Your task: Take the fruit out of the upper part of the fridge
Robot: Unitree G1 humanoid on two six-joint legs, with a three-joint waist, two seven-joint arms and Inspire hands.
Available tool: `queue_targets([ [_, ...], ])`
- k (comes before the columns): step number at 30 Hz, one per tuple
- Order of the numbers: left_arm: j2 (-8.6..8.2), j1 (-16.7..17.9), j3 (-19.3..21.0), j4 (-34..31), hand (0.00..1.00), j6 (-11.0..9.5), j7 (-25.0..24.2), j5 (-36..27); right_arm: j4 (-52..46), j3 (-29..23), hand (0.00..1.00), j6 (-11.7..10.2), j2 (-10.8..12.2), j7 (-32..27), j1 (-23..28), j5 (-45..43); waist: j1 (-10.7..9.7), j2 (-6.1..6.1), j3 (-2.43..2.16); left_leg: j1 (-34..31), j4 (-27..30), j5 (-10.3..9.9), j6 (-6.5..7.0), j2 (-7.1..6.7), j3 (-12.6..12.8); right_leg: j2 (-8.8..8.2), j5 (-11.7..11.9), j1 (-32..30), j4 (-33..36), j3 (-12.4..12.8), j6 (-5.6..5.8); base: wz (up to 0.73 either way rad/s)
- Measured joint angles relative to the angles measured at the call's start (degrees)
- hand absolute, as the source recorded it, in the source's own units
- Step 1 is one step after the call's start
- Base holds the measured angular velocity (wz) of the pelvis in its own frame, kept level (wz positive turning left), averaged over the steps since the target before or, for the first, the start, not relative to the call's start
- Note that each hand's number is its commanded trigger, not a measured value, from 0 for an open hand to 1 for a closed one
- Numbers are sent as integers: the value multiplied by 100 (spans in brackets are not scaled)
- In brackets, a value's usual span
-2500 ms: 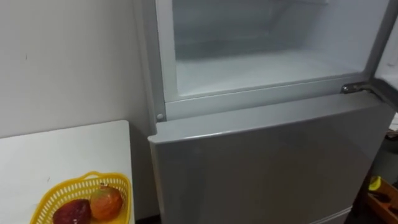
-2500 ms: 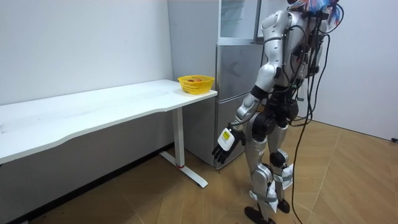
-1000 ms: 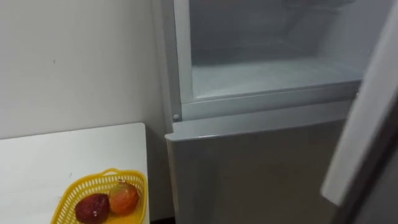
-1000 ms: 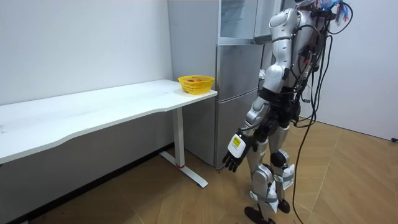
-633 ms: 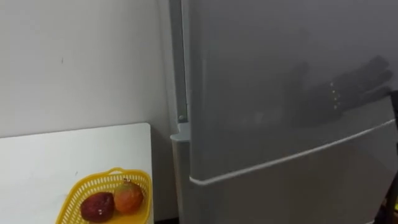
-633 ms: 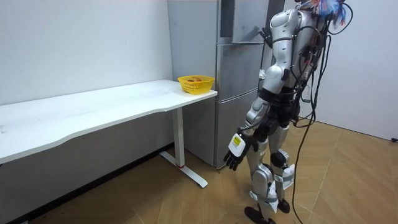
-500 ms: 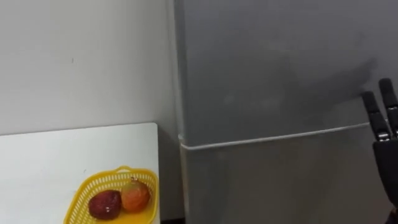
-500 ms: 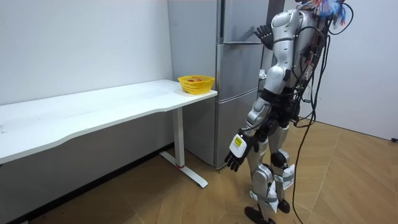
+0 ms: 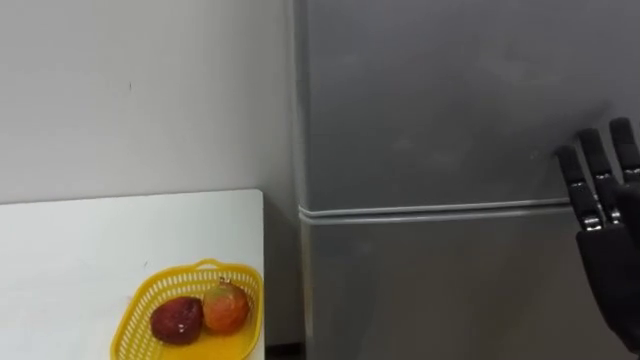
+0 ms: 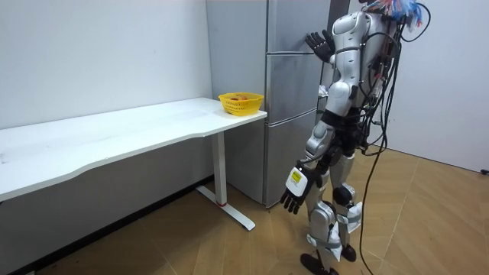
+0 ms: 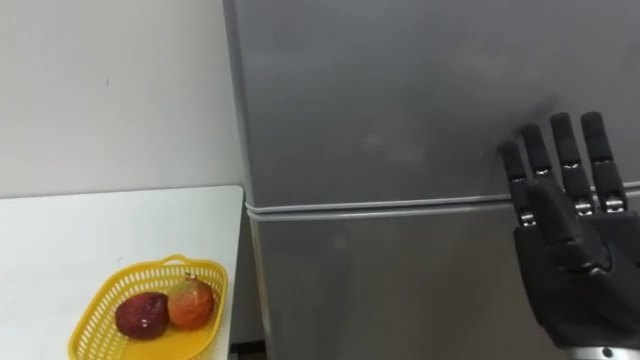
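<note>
Right hand (image 11: 570,240) is raised at the right edge of the frame, fingers straight and spread, holding nothing. It is set against the upper fridge door (image 11: 400,100), just above the seam with the lower door (image 11: 380,290); whether the palm actually touches the metal is hard to tell. Left hand (image 10: 293,200) hangs beside the thigh in the room view, fingers relaxed and empty.

Both doors are shut flush, so the compartment is sealed. With two pieces of fruit in the yellow basket (image 9: 135,310) at the lower left, on the corner of the white table (image 9: 80,250) just beside the fridge, this looks like the closing step of the retrieval. The next move probably calls only for drawing the hand off the door and lowering it.

The dark red fruit (image 9: 177,320) and the orange fruit (image 9: 227,307) lie touching, both round and whole, the orange one smooth and glossy.
</note>
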Motion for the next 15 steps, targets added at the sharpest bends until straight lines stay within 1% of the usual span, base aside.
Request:
queue_targets([
  [5, -1, 7, 1, 43, 0, 16, -1, -2, 12, -9, 0, 10, 0, -1, 3, -8, -3, -15, 2, -11, 20, 0, 0, -3, -30, -3, 0, 24, -4, -23, 0, 2],
  [9, -3, 5, 2, 135, 0, 16, -2, -1, 19, -18, 0, 67, 0, -3, 5, -7, -13, -57, -13, -5, 62, 0, 0, -2, -29, -1, 0, -10, -6, -20, -1, 0],
  [15, 4, -5, -1, 131, 0, -6, 32, -11, 20, -22, 0, 69, -8, -155, 5, 24, -41, -113, -27, 8, 78, 0, 0, -5, -66, -7, 2, 22, -4, -60, -3, 3],
])
